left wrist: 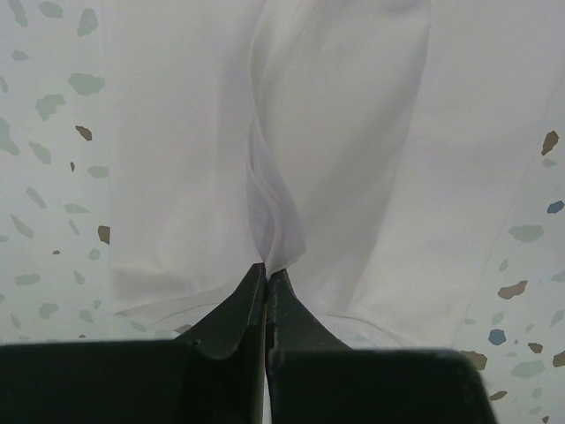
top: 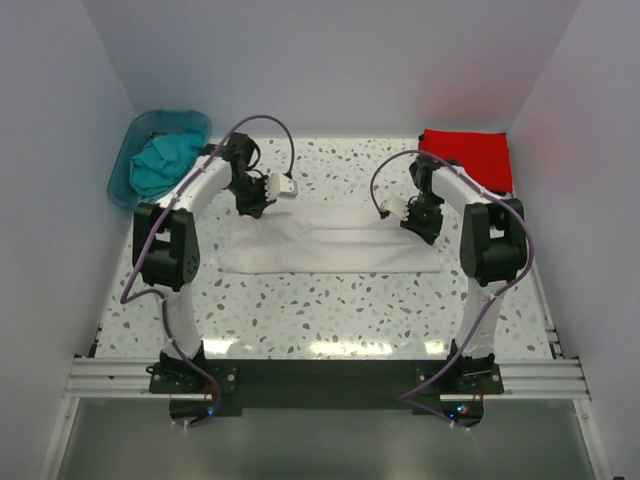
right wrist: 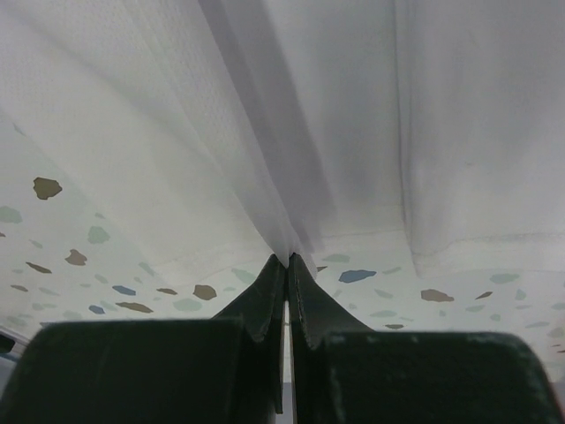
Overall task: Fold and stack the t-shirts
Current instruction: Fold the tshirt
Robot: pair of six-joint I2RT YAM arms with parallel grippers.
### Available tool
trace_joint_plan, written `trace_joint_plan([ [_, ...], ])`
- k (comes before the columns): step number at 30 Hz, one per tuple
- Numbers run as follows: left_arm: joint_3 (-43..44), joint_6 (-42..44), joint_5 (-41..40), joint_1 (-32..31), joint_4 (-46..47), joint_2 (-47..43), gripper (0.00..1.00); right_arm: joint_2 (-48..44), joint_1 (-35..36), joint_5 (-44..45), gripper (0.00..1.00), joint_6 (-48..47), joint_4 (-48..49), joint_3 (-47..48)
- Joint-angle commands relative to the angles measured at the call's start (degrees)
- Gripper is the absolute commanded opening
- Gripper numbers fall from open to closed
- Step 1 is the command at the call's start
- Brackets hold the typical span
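A white t-shirt (top: 330,245) lies spread across the middle of the speckled table. My left gripper (top: 252,205) is shut on its far left edge; in the left wrist view a pinched fold of the white t-shirt (left wrist: 291,159) rises from the left gripper's (left wrist: 267,269) tips. At the far right edge my right gripper (top: 422,224) is shut too, and the white t-shirt's cloth (right wrist: 265,132) stretches up from the right gripper (right wrist: 289,260). The red t-shirt (top: 470,155) lies folded at the back right. A teal t-shirt (top: 165,162) sits crumpled in the tub.
The translucent teal tub (top: 125,160) stands at the back left corner against the wall. White walls close in the table on three sides. The arms' bases sit on a black rail (top: 320,375) at the near edge.
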Motion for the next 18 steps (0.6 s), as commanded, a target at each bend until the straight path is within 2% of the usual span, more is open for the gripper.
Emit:
trace_joint_plan([
  [1, 2.0, -0.9, -0.8, 0.2, 3.3, 1.6, 0.0, 0.6, -0.3, 2.1, 0.0, -0.6, 0.7, -0.8],
  [8, 1.6, -2.4, -1.9, 0.2, 6.6, 3.1, 0.02, 2.1, -0.3, 2.8, 0.01, 3.0, 2.7, 1.5],
  [10, 1.2, -4.2, -3.4, 0.3, 8.8, 3.3, 0.05, 2.2, -0.3, 3.8, 0.12, 4.2, 3.2, 1.8],
  [11, 1.2, -4.8, -4.0, 0.4, 9.2, 3.4, 0.09, 2.3, -0.3, 4.0, 0.25, 4.7, 3.0, 2.0],
  [12, 1.5, -5.6, -5.1, 0.8, 9.8, 3.2, 0.13, 2.2, -0.3, 4.3, 0.3, 5.6, 2.7, 2.4],
  [14, 2.5, -9.4, -5.7, 1.7, 11.8, 2.6, 0.26, 1.1, -0.6, 4.8, 0.38, 6.4, 2.2, 3.4],
  [16, 3.9, -12.7, -5.5, 3.4, 11.9, 1.2, 0.34, -0.2, -1.3, 4.8, 0.4, 8.2, 1.4, 5.4],
  [18, 3.5, -14.1, -5.4, 3.9, 11.8, -1.2, 0.39, -0.2, -1.9, 3.0, 0.41, 10.9, -1.5, 9.5],
])
